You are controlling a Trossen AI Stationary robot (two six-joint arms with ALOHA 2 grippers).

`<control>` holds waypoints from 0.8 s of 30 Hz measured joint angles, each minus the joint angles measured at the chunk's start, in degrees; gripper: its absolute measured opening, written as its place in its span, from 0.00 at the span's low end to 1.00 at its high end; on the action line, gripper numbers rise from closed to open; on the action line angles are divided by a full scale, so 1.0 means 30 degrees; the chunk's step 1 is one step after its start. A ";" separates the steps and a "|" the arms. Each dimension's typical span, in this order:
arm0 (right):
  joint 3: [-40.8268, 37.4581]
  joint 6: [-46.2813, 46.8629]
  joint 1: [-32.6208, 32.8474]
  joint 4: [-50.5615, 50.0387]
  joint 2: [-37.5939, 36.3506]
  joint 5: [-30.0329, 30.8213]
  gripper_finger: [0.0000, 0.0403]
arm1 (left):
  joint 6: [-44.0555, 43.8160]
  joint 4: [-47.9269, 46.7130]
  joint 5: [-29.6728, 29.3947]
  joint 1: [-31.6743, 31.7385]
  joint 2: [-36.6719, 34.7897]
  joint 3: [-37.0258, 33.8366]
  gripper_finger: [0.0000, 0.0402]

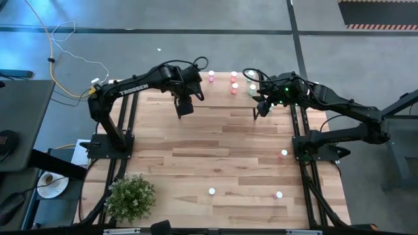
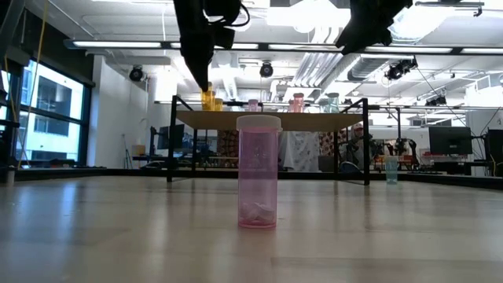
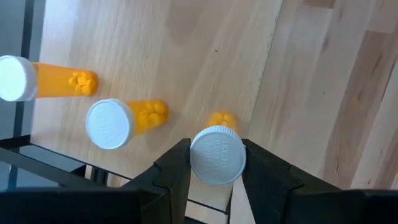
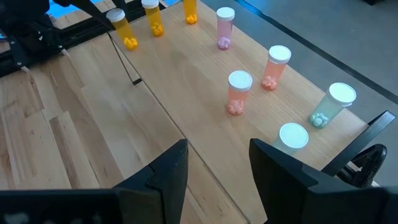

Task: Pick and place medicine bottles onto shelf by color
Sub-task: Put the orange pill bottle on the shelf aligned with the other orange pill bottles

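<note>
Nearest the low camera, one pink bottle stands upright on the surface, white cap on top. Behind it sits the shelf on thin black legs, with orange, pink and pale bottles lined along its top. The left gripper hangs down over the shelf's orange end; the right arm shows only as a dark shape up high.

From above, the left gripper is at the near edge of the shelf, and the right gripper is just off the shelf's other end. Three loose bottles lie well apart on the near part of the surface, beside a small potted plant.

Past the left wrist, the jaws are clamped on an orange bottle at its white cap, the bottle standing on the shelf top. Two more orange bottles stand just beside it.

Past the right wrist, the jaws stand apart with nothing between them, above the shelf near a pale green bottle.
</note>
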 joint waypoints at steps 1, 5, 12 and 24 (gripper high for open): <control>0.0000 0.0000 0.0000 0.0000 0.0000 0.0000 0.40 | 0.0000 -0.0007 0.0036 0.0000 0.0006 0.0000 0.30; 0.0000 0.0000 0.0000 0.0000 -0.0007 0.0000 0.40 | 0.0000 -0.0003 0.0021 0.0000 0.0006 0.0000 0.30; 0.0000 0.0000 0.0000 0.0000 0.0000 0.0007 0.40 | 0.0000 -0.0003 0.0009 0.0000 0.0006 0.0000 0.30; 0.0000 0.0066 0.0000 0.0000 -0.0001 0.0000 0.40 | 0.0000 -0.0010 -0.0034 0.0000 0.0006 0.0000 0.34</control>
